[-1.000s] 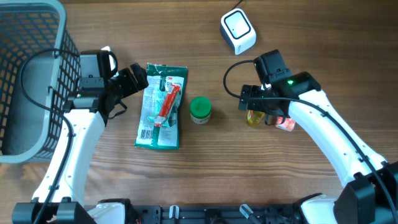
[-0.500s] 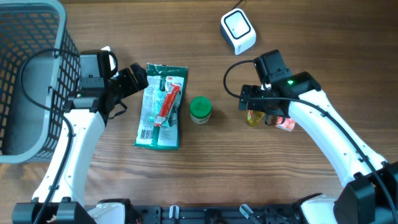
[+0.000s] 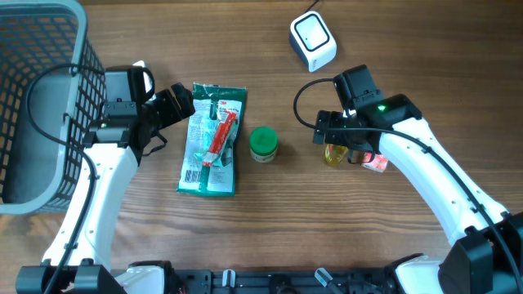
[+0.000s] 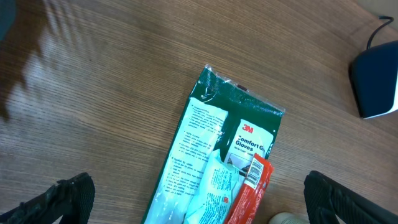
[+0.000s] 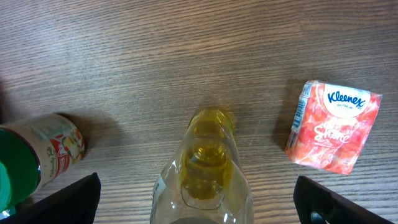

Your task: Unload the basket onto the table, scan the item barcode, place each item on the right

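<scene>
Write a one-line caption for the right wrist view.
Open right gripper above a clear yellow plastic bottle; green-lidded jar left, pink Kleenex tissue pack right.

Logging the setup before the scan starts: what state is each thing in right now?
Left gripper, open, holding nothing.
Right gripper, open, over the bottle.
Yellow bottle, between the open jaws, not gripped.
Glove packet, lying flat, print up.
Green-lidded jar, upright, lid on.
Tissue pack, lying flat, untouched.
Scanner, standing, cable attached.
Basket, upright.
</scene>
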You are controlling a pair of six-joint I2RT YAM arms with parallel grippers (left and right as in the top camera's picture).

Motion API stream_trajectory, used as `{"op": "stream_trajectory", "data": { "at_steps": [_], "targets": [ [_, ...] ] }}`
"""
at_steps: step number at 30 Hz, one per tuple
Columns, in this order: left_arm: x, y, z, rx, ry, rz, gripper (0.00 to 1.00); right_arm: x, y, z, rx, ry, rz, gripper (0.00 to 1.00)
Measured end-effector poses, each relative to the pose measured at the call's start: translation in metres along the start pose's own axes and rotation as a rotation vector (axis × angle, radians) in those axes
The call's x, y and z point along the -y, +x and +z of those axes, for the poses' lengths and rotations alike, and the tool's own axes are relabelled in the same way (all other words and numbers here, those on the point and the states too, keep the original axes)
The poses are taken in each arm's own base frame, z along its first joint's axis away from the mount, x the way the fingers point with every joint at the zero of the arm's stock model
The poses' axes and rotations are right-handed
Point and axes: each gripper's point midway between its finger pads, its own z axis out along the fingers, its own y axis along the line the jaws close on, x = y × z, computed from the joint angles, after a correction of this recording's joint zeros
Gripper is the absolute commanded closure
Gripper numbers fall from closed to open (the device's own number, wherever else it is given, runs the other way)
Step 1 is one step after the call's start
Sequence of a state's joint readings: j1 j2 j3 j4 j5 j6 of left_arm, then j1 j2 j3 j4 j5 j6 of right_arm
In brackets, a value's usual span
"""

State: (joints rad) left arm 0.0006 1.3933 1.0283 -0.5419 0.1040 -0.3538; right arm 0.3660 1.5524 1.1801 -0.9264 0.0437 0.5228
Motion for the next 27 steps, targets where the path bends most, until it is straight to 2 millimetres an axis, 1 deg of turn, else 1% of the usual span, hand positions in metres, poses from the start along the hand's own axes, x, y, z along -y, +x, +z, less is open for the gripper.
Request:
{"op": "stream_trajectory", "data": {
  "at_steps": [3,8,11,16,17,22,27],
  "targets": [
    [-0.0001,0.0000,0.0000,0.000,0.000,0.000,0.00,0.0000,-0.0001,0.0000,0.000,0.000,0.000,0.01],
    [0.0000,0.0000,0.0000,0.000,0.000,0.000,0.00,0.0002,-0.0002,-0.0001,0.001,0.001,0.000,0.08],
    [0.0000,-0.0001,0.0000,0.000,0.000,0.000,0.00,0.0011,0.0012,0.0000,-0.004,0.005,0.000,0.15],
    [0.0000,0.0000,0.0000,0.000,0.000,0.000,0.00,0.0021,0.0029,0.0000,-0.011,0.009,0.000,0.17],
    [0.0000,0.0000,0.0000,0.000,0.000,0.000,0.00,0.0026,0.0037,0.0000,-0.015,0.011,0.000,0.20],
    [0.0000,0.0000,0.0000,0.000,0.000,0.000,0.00,0.0043,0.0067,-0.0001,-0.027,0.018,-0.001,0.23],
    [0.0000,0.0000,0.0000,0.000,0.000,0.000,0.00,0.0052,0.0082,-0.0002,-0.033,0.022,-0.001,0.30]
  ]
}}
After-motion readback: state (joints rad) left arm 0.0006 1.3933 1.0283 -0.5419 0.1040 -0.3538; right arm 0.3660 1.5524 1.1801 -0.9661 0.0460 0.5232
